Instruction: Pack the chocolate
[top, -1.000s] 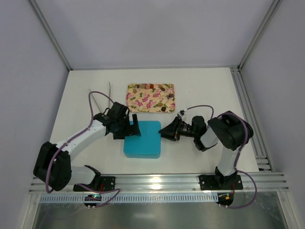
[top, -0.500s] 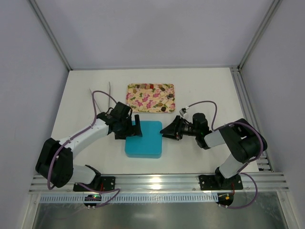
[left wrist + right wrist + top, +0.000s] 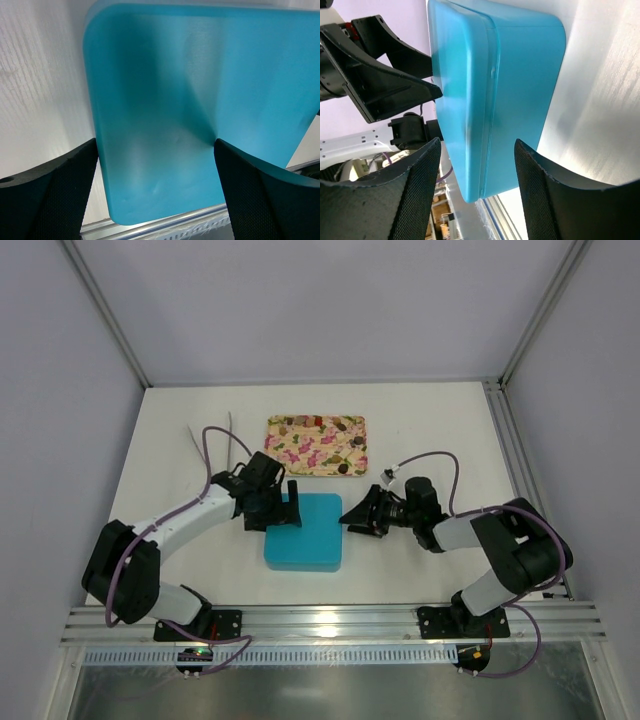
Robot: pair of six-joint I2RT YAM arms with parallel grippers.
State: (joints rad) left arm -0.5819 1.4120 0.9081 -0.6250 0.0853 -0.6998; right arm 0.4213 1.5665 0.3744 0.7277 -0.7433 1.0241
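Observation:
The chocolate (image 3: 343, 467) is several small dark, tan and reddish candies lying on the pink floral tray (image 3: 300, 452) at the back centre. A closed blue box (image 3: 303, 532) sits in front of the tray. My left gripper (image 3: 284, 508) is open over the box's far left part. In the left wrist view the box lid (image 3: 190, 100) fills the frame between the spread fingers of the gripper (image 3: 156, 200). My right gripper (image 3: 354, 519) is open at the box's right side. In the right wrist view it (image 3: 475, 195) straddles the box's side (image 3: 490, 100). Neither gripper holds anything.
Thin pale sticks (image 3: 228, 432) lie on the table at the back left. A metal rail (image 3: 330, 620) runs along the near edge. Grey walls and frame posts enclose the table.
The left gripper has stayed nearly in place over the box. The right arm has stretched out low towards the box. The box has shifted slightly to the right.

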